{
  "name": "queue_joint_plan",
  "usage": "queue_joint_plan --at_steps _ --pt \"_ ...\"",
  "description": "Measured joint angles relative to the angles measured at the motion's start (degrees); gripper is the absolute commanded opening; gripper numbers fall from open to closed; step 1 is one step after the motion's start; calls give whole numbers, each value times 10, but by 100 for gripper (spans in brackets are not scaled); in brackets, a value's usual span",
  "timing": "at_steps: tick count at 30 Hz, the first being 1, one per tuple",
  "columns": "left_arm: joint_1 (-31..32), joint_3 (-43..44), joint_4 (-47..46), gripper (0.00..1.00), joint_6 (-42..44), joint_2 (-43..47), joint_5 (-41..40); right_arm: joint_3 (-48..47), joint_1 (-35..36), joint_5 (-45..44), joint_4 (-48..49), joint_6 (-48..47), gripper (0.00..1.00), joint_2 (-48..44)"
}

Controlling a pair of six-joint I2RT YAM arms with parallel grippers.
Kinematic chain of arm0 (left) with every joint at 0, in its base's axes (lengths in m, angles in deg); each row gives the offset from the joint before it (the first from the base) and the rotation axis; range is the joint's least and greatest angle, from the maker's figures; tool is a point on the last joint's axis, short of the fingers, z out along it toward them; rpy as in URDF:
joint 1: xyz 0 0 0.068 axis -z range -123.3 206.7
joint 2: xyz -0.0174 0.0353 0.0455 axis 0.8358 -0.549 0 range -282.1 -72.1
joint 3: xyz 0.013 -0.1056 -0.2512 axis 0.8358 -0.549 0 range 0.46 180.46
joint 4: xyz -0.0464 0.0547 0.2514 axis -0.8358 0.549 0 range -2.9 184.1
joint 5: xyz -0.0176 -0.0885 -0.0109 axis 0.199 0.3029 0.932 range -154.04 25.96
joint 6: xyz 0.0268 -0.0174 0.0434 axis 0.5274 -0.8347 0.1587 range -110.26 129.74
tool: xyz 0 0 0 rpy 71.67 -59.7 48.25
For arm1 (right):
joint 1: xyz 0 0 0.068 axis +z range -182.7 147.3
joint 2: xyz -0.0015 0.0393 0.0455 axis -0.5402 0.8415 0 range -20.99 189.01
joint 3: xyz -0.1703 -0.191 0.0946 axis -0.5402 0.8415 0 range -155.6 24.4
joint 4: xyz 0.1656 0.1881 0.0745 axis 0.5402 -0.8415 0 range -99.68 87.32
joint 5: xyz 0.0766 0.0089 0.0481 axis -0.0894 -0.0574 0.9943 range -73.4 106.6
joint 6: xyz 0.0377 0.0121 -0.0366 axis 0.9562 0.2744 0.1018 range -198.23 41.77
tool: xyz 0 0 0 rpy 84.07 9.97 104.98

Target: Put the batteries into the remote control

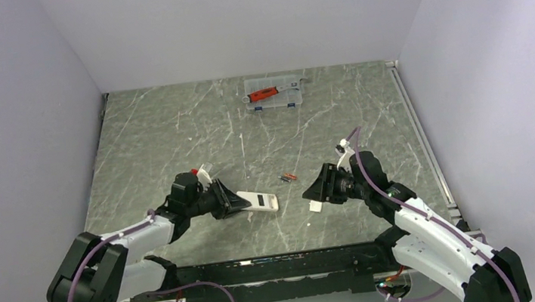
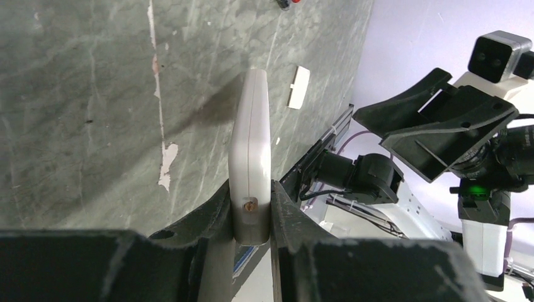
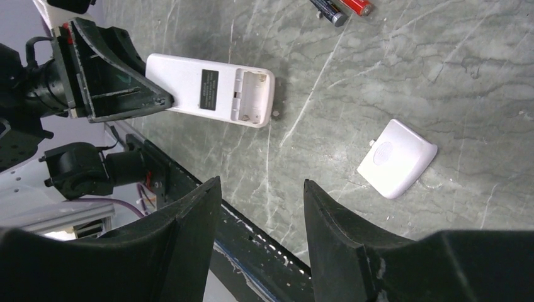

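Note:
My left gripper [image 2: 250, 189] is shut on one end of the white remote control [image 2: 250, 145], pinching its front and back faces. The remote [image 3: 208, 91] lies back up, low over the table, and its battery recess [image 3: 252, 94] is open and shows no batteries. Both batteries [image 1: 289, 177], one dark and one red, lie side by side on the table beyond the remote, between the two arms [image 3: 343, 7]. Right of the remote my right gripper [image 3: 261, 189] stands open with nothing between its fingers [image 1: 313, 191].
A small white square cover piece [image 3: 397, 157] lies on the table by my right gripper [image 1: 316, 207]. A clear plastic case [image 1: 273, 93] with a red-handled tool stands at the back. The black rail [image 1: 277, 260] runs along the near edge.

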Motion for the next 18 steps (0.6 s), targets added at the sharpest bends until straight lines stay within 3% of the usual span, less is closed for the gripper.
queue_joint_plan --at_steps 11,14,18 --pt "0 -3 -18 0 -5 -33 1 0 4 -11 -1 -1 54 0" --pt "0 -3 -14 10 -5 -32 1 0 6 -14 -1 -3 54 0" --pt "0 -3 2 32 3 -21 0 0 8 -15 -1 -3 55 2"
